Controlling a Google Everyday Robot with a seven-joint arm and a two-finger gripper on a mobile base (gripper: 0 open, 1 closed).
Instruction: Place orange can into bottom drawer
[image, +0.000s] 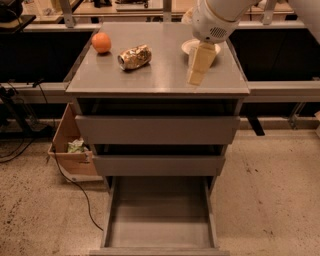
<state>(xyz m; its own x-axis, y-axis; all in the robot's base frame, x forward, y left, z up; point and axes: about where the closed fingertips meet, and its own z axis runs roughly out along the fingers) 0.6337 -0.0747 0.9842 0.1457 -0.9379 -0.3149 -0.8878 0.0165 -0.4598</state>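
The white arm (217, 17) is reaching in from the upper right, over the back of the grey cabinet top (165, 77). Its rounded wrist is sitting above the white bowl (189, 46). From that wrist the cream-coloured gripper (195, 79) is pointing down and slightly toward me. It is hanging over the right half of the top, in front of the bowl and well apart from the can. Whether the gripper is open or closed, I cannot tell from where I am standing.

The orange can (135, 57) is lying on its side on the left half of the cabinet top, near the round orange fruit (101, 42). Its long axis is running roughly left to right, a little tilted. The silver end is facing left and a touch toward me, and the other end is pointing toward the bowl. Its gold-orange sides are shining with a mottled pattern, but I cannot read any brand or writing on them.

The bottom drawer (160, 222) is standing pulled out below, showing its flat grey floor.
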